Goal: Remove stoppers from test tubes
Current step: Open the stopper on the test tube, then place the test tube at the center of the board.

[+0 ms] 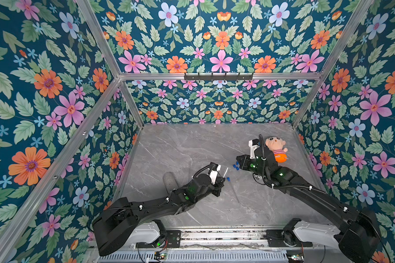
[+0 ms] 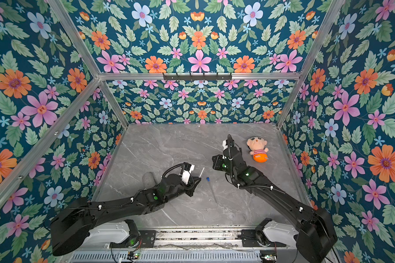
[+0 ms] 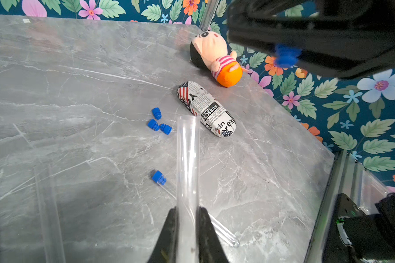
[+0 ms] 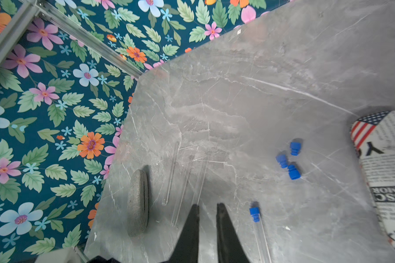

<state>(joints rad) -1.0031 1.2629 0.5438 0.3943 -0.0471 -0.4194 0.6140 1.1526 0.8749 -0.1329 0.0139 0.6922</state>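
Stopper (image 3: 284, 57) sits pinched in my closed right gripper (image 4: 207, 206) over the table's (image 3: 78, 91) right half. My left gripper (image 3: 187, 208) clamps an open test tube (image 3: 188, 148). I'd lower first, then release beside the loose stoppers (image 3: 159, 123).

Left wrist view: the right claw (image 3: 285, 58) is out of focus, and the stopper (image 3: 283, 54) in it reads as a blue smear. The held tube (image 3: 188, 159) runs off the frame edge between the fingers of the left claw (image 3: 187, 211).

Right wrist view: the newsprint case (image 4: 383, 173) is cut by the frame edge. The empty tubes (image 4: 171, 175) are faint.

Both top views: the right arm (image 1: 306, 189) covers that case, and those tubes are too faint to count.
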